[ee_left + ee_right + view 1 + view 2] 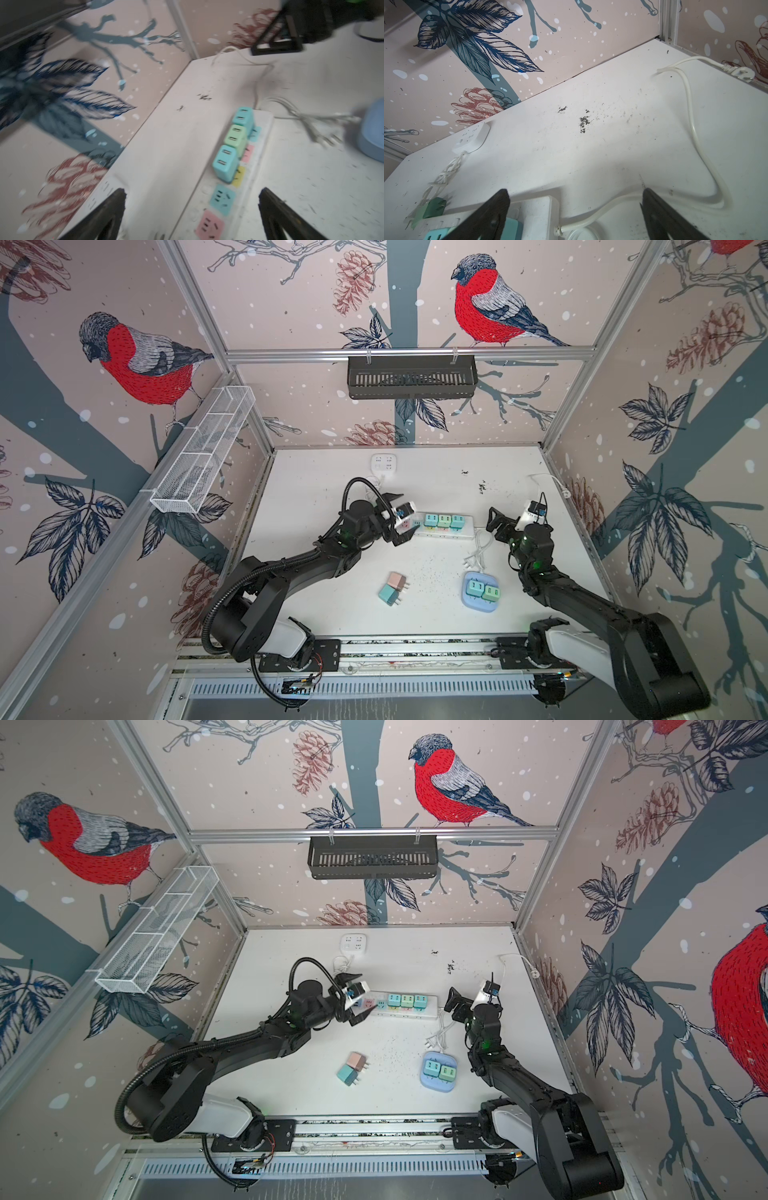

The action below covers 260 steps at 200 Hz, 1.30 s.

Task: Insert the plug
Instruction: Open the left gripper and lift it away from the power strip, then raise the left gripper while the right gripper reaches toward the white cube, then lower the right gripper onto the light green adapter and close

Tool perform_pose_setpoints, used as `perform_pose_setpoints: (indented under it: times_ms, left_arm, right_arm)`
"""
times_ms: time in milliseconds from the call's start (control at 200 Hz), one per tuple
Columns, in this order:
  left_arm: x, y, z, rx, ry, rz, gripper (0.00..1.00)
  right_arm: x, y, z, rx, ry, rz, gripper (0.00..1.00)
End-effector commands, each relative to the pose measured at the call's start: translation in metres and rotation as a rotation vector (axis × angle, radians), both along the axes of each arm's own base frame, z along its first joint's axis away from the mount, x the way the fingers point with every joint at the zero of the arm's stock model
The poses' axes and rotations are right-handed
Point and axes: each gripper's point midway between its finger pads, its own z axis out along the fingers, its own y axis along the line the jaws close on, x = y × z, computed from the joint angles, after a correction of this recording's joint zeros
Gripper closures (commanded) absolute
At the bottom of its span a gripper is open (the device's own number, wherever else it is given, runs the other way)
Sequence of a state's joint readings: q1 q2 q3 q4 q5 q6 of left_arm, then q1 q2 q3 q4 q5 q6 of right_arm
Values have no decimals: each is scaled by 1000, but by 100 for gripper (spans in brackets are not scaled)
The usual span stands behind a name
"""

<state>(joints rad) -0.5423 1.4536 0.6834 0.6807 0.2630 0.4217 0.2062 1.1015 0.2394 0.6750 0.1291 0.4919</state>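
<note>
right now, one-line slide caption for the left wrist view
Left fingers open above the power strip: three plugs seated in a row, the nearer blue socket and pink socket empty.

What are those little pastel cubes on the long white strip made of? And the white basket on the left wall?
Pastel cubes: probably moulded plastic, smooth matte faces, rounded corners. Strip: likely white plastic, scuffed. Basket: looks like white-coated metal mesh; you see through it.
</note>
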Motion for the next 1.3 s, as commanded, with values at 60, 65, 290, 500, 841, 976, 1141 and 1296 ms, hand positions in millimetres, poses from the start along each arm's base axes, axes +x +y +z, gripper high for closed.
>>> perform_pose_setpoints:
  times_ms: [60, 65, 290, 500, 841, 976, 1141, 1296]
  left_arm:
    - [74, 41, 46, -430, 327, 93, 1]
    - [76, 43, 46, -434, 330, 92, 1]
    - [97, 103, 45, -734, 334, 250, 1]
    - [110, 148, 51, -829, 409, 575, 1]
    - [61, 131, 76, -830, 492, 419, 1]
    - [46, 138, 66, -737, 515, 473, 1]
    - [30, 149, 86, -721, 452, 503, 1]
    - [23, 157, 93, -743, 400, 521, 1]
  right_arm:
    - [5, 2, 9, -13, -30, 4, 0]
    - [6, 2, 10, -13, -31, 5, 0]
    - [7, 8, 11, -39, -21, 4, 0]
    - [17, 71, 51, -136, -5, 141, 10]
    - [64, 233, 50, -288, 156, 460, 50]
    - [91, 273, 7, -335, 282, 507, 53]
    - [121, 313, -44, -369, 430, 564, 54]
    - [132, 337, -83, -457, 527, 597, 55]
